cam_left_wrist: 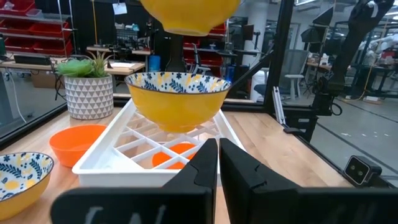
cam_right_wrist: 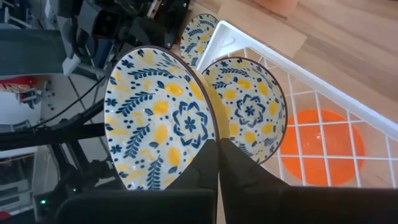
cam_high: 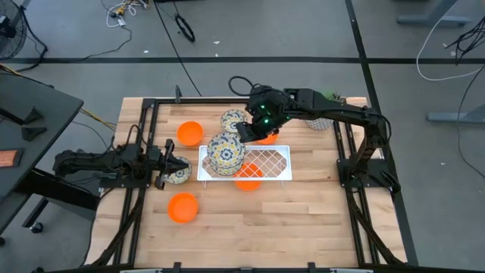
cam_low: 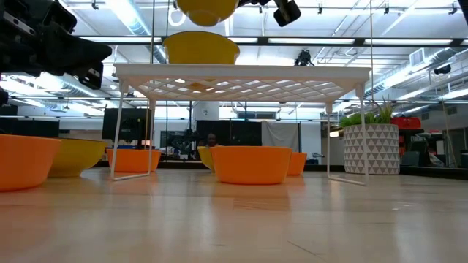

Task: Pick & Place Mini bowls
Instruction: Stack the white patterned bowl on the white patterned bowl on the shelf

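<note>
My right gripper [cam_high: 246, 130] is shut on a floral mini bowl [cam_right_wrist: 158, 121], white inside with blue and yellow flowers and yellow outside. It hangs [cam_low: 207, 11] above the left end of the white wire rack [cam_high: 265, 161]. A second floral bowl [cam_right_wrist: 249, 115] stands on the rack right below it [cam_left_wrist: 177, 99]. My left gripper [cam_left_wrist: 217, 168] rests shut and level at the table's left, with nothing between its fingers. A third floral bowl [cam_high: 178, 173] lies beside it. A further floral bowl [cam_high: 233, 120] sits on the table behind the rack. My right gripper pinches the bowl's rim [cam_right_wrist: 210, 134] between its two fingers, one on the patterned inside and one on the yellow outside. The fingers come slanting down from the table's far right. The bowl hangs clear, its round underside [cam_left_wrist: 189, 15] over the rack's bowl.
Orange mini bowls stand at the far left [cam_high: 189, 133], near the front left [cam_high: 183, 206], under the rack [cam_high: 248, 178] and behind the rack [cam_left_wrist: 78, 143]. A potted green plant [cam_high: 322, 117] stands at the far right. Black frame rails [cam_high: 144, 136] run along the table's sides.
</note>
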{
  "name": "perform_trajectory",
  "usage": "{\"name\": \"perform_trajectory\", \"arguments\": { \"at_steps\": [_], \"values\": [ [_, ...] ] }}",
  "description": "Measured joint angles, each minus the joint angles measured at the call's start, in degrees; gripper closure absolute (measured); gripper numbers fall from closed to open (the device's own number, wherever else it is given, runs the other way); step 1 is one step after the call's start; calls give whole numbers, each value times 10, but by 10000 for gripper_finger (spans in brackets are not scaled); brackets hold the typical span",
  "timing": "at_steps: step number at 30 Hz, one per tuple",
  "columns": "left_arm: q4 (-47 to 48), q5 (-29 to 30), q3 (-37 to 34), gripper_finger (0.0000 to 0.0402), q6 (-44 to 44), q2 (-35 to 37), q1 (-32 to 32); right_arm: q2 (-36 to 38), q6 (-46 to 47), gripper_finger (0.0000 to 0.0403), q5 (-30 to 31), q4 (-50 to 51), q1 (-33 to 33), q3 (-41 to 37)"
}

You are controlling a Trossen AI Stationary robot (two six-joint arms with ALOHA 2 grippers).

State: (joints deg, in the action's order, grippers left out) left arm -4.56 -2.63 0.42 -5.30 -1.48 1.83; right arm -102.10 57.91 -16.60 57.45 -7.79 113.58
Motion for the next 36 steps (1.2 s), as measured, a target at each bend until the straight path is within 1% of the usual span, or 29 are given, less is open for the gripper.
{"name": "perform_trajectory", "arguments": {
  "at_steps": [8, 25, 36],
  "values": [
    [1, 0, 0, 378, 0, 0, 0, 0, -9, 403, 1, -1, 0, -1],
    [1, 0, 0, 378, 0, 0, 0, 0, 12, 403, 1, -47, 0, -54],
    [1, 0, 0, 378, 0, 0, 0, 0, 1, 403, 1, -47, 0, -56]
  ]
}}
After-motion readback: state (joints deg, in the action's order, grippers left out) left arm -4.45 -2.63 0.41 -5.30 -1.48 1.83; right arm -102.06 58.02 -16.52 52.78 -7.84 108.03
